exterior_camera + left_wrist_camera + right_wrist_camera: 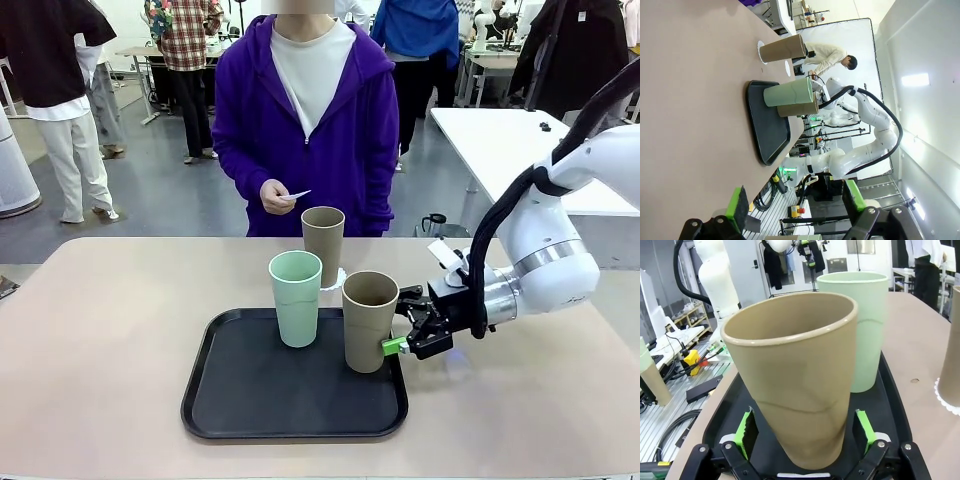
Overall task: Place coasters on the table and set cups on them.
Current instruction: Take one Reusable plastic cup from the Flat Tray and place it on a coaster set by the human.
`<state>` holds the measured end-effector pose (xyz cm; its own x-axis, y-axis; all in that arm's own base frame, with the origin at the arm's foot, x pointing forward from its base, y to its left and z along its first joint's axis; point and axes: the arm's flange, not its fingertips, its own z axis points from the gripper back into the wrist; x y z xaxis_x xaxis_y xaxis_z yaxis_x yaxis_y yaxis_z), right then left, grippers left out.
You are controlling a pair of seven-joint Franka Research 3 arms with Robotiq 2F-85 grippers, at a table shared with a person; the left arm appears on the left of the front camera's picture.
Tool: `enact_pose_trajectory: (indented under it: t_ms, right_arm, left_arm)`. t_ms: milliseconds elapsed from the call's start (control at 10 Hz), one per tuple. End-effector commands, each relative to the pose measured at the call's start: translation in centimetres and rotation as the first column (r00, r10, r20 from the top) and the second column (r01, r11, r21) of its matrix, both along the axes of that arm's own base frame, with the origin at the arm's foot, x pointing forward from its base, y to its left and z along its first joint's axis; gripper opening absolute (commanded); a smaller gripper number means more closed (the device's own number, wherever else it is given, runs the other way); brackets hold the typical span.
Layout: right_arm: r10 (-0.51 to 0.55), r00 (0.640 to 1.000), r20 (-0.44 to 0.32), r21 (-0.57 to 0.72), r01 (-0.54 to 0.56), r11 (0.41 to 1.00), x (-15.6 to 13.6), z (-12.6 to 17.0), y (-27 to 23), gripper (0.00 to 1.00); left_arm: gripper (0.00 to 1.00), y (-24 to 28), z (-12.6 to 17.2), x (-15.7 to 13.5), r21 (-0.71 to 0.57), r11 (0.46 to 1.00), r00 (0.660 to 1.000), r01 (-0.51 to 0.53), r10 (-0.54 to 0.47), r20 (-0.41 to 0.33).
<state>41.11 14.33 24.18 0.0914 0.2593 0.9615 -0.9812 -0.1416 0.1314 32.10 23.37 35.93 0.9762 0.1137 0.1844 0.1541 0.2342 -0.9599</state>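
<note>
A tan cup and a mint green cup stand upright on a black tray. My right gripper is open, level with the tan cup's lower half. In the right wrist view, green pads flank this tan cup near its base on both sides. A second tan cup stands behind the tray on a white coaster, on the table. The person holds another coaster in one hand. My left gripper hangs open over bare table, far from the cups.
The tray lies near the table's front edge, slightly left of centre. The person in a purple hoodie stands at the far side. Bare tabletop stretches left and right of the tray. A small white disc lies on the table to the right of the far cup.
</note>
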Motion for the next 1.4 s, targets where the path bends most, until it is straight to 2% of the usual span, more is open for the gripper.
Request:
enact_pose_trajectory:
  t_ms: [0,700,800,900,1000,1100,1200,1300]
  right_arm:
    - [0.037,0.999,0.03,0.011,-0.037,0.999,0.4,-0.9,1.1,1.0]
    - [0.039,0.999,0.032,0.008,-0.04,0.999,0.9,-1.6,3.8,1.0]
    - [0.039,0.998,0.051,0.011,-0.039,0.999,0.9,-1.7,3.8,0.83]
    - [0.051,0.997,0.051,0.01,-0.052,0.999,1.0,-1.7,3.8,0.41]
    - [0.05,0.997,0.051,0.013,-0.051,0.999,1.0,-1.7,3.8,0.24]
    - [0.047,0.997,0.054,0.019,-0.048,0.999,1.0,-1.6,3.7,0.0]
    - [0.035,0.998,0.057,0.025,-0.036,0.999,1.1,-1.6,3.7,0.0]
    - [0.008,0.998,0.065,0.026,-0.01,1.0,1.0,-1.3,3.7,0.23]
  left_arm:
    - [1.0,0.0,0.2,-0.1,0.0,1.0,1.0,-0.004,0.004,0.005]
    - [1.0,0.0,0.2,-0.1,0.0,1.0,1.0,-0.004,0.004,0.005]
    - [1.0,0.0,0.2,-0.1,0.0,1.0,1.0,-0.004,0.004,0.005]
    - [1.0,0.0,0.2,-0.1,0.0,1.0,1.0,-0.004,0.004,0.005]
    - [1.0,0.0,0.2,-0.1,0.0,1.0,1.0,-0.004,0.004,0.005]
    - [1.0,0.0,0.2,-0.1,0.0,1.0,1.0,-0.004,0.004,0.005]
    - [1.0,0.0,0.2,-0.1,0.0,1.0,1.0,-0.004,0.004,0.005]
    - [1.0,0.0,0.2,-0.1,0.0,1.0,1.0,-0.004,0.004,0.005]
